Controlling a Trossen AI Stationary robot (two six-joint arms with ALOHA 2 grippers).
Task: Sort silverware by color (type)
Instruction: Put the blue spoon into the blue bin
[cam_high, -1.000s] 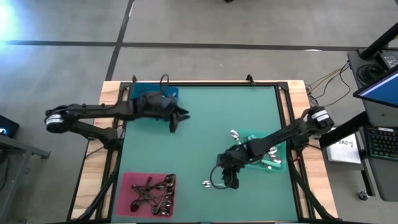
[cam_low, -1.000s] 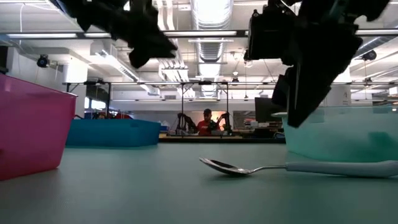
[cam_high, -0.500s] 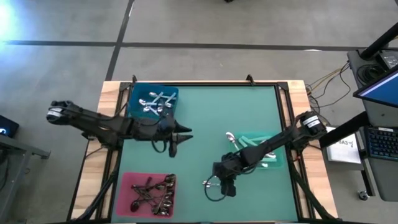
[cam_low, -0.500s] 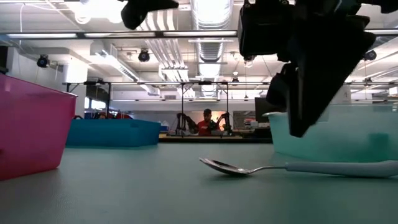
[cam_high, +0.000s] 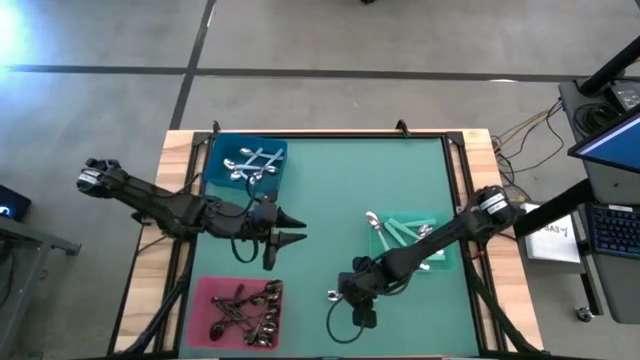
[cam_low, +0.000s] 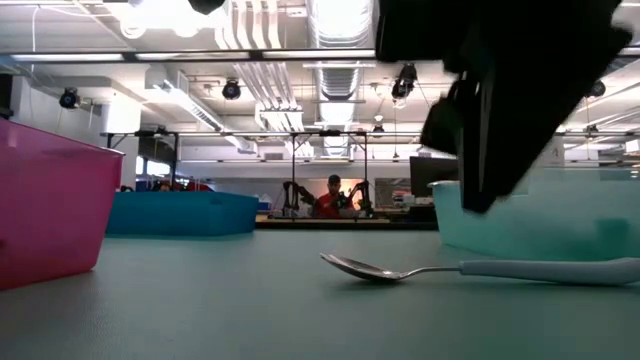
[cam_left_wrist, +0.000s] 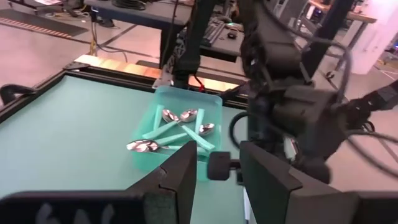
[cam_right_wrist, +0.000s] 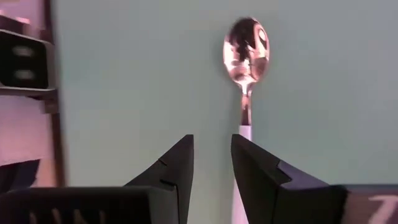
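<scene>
One pale-handled spoon (cam_low: 470, 268) lies on the mat beneath the right gripper (cam_right_wrist: 211, 165), fingers parted, empty; the left gripper (cam_high: 278, 228) hovers open mid-table.

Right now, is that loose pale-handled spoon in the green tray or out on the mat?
Out. The spoon lies flat on the mat, beside the green tray.

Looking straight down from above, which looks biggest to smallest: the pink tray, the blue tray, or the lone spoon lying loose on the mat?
1. Pink tray, a bit bigger.
2. Blue tray, close to the pink; partly behind the left arm, so unsure.
3. Lone spoon, far smaller; the right gripper hides its handle.
</scene>
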